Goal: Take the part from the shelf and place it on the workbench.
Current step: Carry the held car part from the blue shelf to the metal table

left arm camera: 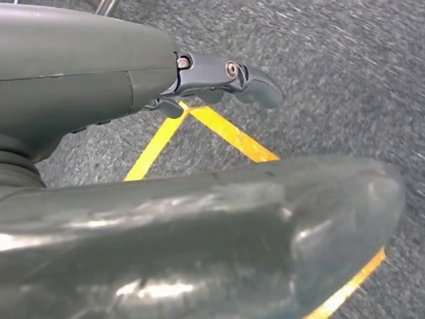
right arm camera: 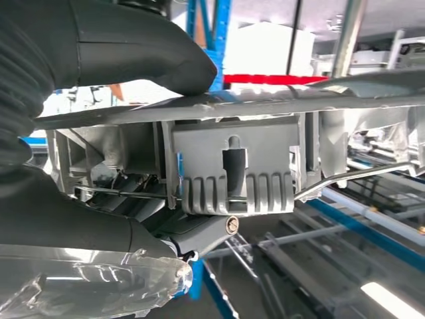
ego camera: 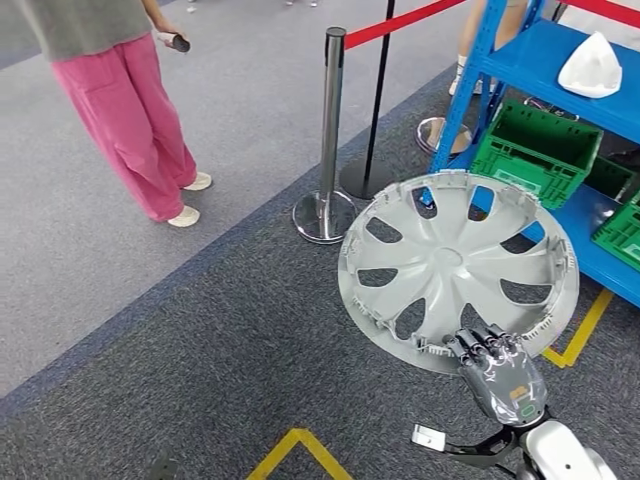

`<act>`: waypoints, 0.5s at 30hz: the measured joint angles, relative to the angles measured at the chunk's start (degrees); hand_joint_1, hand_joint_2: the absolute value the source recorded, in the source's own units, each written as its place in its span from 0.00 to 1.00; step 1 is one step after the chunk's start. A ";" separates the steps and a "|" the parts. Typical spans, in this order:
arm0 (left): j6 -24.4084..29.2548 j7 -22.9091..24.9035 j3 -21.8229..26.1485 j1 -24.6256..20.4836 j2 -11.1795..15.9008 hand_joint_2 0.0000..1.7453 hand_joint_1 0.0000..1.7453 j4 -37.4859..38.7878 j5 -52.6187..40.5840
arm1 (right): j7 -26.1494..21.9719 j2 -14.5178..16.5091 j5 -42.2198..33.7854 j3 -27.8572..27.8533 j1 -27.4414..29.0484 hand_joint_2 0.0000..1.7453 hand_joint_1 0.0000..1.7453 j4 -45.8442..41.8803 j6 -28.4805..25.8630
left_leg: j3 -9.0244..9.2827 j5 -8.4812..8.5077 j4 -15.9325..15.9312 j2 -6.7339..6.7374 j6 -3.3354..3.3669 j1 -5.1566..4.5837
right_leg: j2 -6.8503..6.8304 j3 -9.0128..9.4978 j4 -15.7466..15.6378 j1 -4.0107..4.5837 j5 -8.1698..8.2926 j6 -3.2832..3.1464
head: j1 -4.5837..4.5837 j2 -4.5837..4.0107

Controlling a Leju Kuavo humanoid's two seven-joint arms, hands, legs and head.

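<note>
A chrome stanchion post [ego camera: 330, 130] carrying a red belt [ego camera: 400, 20] stood on the grey carpet ahead, a person in pink trousers [ego camera: 136, 115] beyond it, and yellow floor tape [ego camera: 298, 447] lay nearer. To the right a blue shelf [ego camera: 562, 75] held green crates [ego camera: 537, 150] and a white object [ego camera: 592, 65]. No writing was legible. The right hand [ego camera: 494, 370] gripped the silver-grey wheel cover [ego camera: 453, 262] by its near rim, thumb [right arm camera: 145, 46] pressed on one face and fingers [right arm camera: 90, 229] beneath, holding it in the air in front of the shelf. The left hand [left arm camera: 200, 226] hung over the carpet; how far open it was could not be told.

blue shelf [ego camera: 573, 75] w/ green crates [ego camera: 545, 150], white cloth [ego camera: 591, 66] on top
</note>
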 joint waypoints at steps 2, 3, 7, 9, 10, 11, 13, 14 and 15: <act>0.09 0.13 0.03 0.17 0.02 0.00 0.00 0.00 -0.04 | -1.17 0.85 0.00 -0.83 0.17 1.00 1.00 -0.16 0.01 | 0.06 0.27 -0.27 -1.45 0.67 0.29 | 2.15 -0.62 1.74 -0.21 -1.44 0.49 | 0.15 0.00; 0.13 0.16 0.04 0.17 0.00 0.00 0.00 0.00 -0.06 | -1.57 1.22 0.00 -1.24 0.33 1.00 1.00 -0.23 0.01 | 0.11 0.39 -0.37 -2.18 0.96 0.44 | 3.98 -1.82 4.40 -0.29 -2.96 0.62 | 0.29 0.00; 0.14 0.16 0.05 0.09 -0.14 0.00 0.00 0.00 -0.10 | -2.11 2.32 0.01 -2.30 0.81 1.00 1.00 -0.29 0.01 | 0.12 0.44 -0.36 -5.34 1.35 0.35 | 6.99 -8.19 16.81 -0.15 -7.26 0.62 | 0.62 0.00; 0.05 0.16 0.05 0.14 -0.14 0.00 0.00 0.00 -0.12 | -2.32 2.71 0.01 -2.62 0.92 1.00 1.00 -0.30 0.01 | 0.21 0.49 -0.32 -7.09 1.30 0.40 | 7.47 -6.68 12.48 -0.25 -3.85 0.51 | 0.62 0.00; -0.01 0.16 0.05 0.14 -0.16 0.00 0.00 0.00 -0.14 | -2.43 2.86 0.01 -2.79 0.92 1.00 1.00 -0.31 0.01 | 0.25 0.53 -0.29 -7.91 1.20 0.45 | 8.64 -4.83 8.27 -0.44 -1.74 0.50 | 0.62 0.00; -0.05 0.16 0.05 0.08 -0.16 0.00 0.00 0.00 -0.17 | -2.51 3.02 0.00 -2.93 0.91 1.00 1.00 -0.32 0.01 | 0.18 0.54 -0.10 -8.68 1.02 0.41 | 10.03 -3.06 4.33 -0.70 -0.31 0.47 | 0.61 0.00; -0.09 0.16 0.05 0.05 -0.15 0.00 0.00 0.00 -0.23 | -2.64 3.31 0.01 -3.11 0.85 1.00 1.00 -0.36 0.01 | -0.21 0.77 0.02 -9.99 0.43 0.44 | 11.90 -1.08 0.50 -0.92 0.53 0.26 | 0.56 0.00; -0.11 0.16 0.05 0.12 -0.14 0.00 0.00 0.00 -0.28 | -2.67 3.42 0.02 -3.15 0.82 1.00 1.00 -0.38 0.01 | -0.44 0.96 0.02 -10.61 0.06 0.49 | 11.70 -0.85 0.26 -0.83 0.45 0.04 | 0.53 0.00; -0.13 0.16 0.05 0.25 -0.10 0.00 0.00 0.00 -0.32 | -2.69 3.53 0.02 -3.16 0.79 1.00 1.00 -0.39 0.01 | -0.62 1.15 -0.13 -11.23 -0.27 0.61 | 11.05 -0.73 0.31 -0.78 0.58 -0.25 | 0.53 0.00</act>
